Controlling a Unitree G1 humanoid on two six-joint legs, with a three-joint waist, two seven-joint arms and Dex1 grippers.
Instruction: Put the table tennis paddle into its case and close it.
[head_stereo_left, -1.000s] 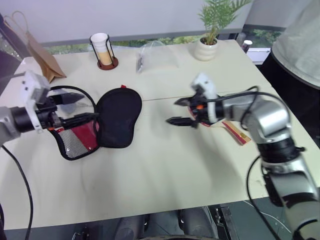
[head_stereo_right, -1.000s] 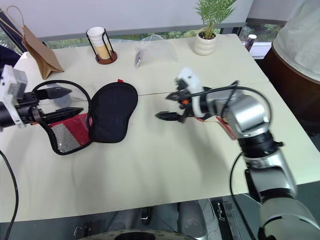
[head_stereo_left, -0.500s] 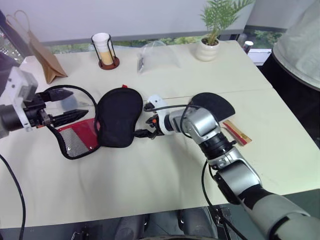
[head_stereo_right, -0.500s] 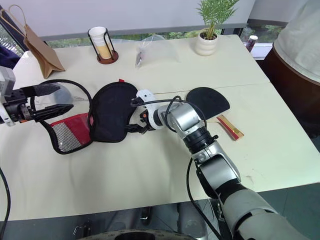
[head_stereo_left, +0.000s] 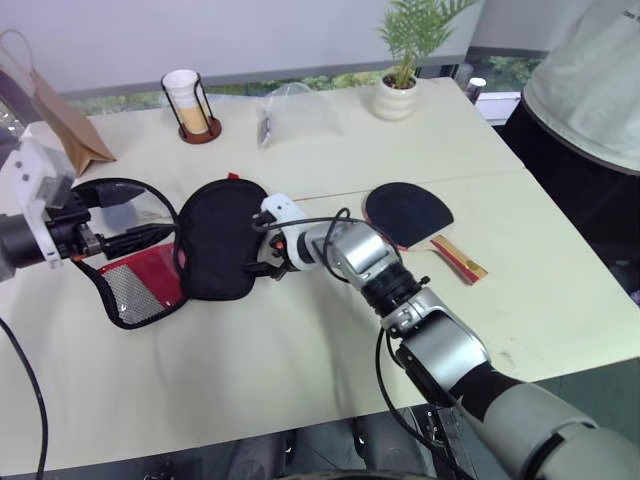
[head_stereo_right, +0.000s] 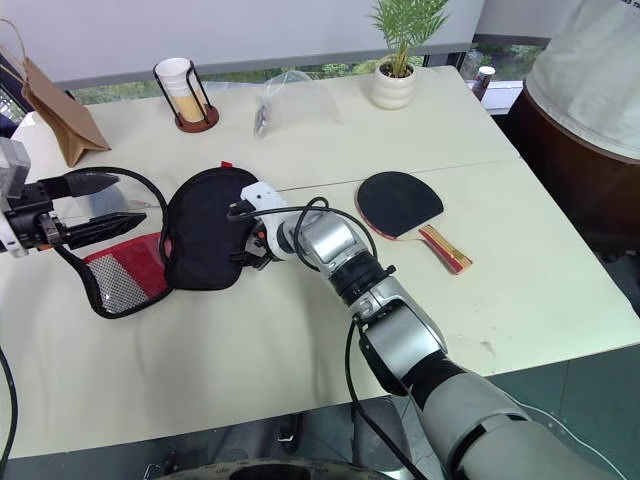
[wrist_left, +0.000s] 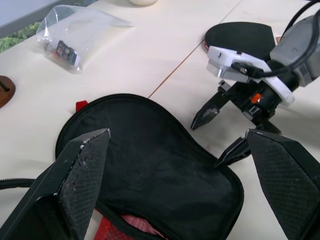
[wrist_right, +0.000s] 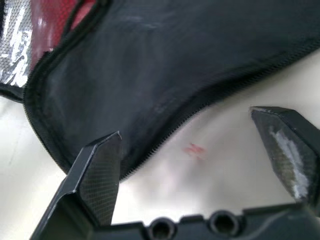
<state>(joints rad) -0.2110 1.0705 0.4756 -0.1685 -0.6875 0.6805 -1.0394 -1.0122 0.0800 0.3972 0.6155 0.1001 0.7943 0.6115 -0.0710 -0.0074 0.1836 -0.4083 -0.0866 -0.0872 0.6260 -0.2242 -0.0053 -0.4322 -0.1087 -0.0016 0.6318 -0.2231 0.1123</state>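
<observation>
My right gripper (head_stereo_left: 262, 248) was at the right edge of the case (head_stereo_left: 215, 240), its two black fingers spread wide and holding nothing. My judgement was that it stood there to take hold of the black flap by its zippered rim, since the case lay opened on the left half of the table (head_stereo_left: 300, 350), the black flap folded over to the right and the red mesh-lined half (head_stereo_left: 140, 282) showing at its near left. My left gripper (head_stereo_left: 120, 215) hovered over the left side of the case, likewise fully apart and empty, placed, I think, to steady or lift the other half.

The table tennis paddle (head_stereo_left: 408, 213) lay well apart to the right, black face up, its handle pointing to the near right, touched by neither claw.

The left wrist view showed what the head views could not: my right fingertips (wrist_left: 206, 114) straddling the flap's rim, one above it, one at the table. The right wrist view gave the zipper teeth along the case's edge between my open fingers, not yet pinched. The head views and the left wrist view placed the paddle against the case.
</observation>
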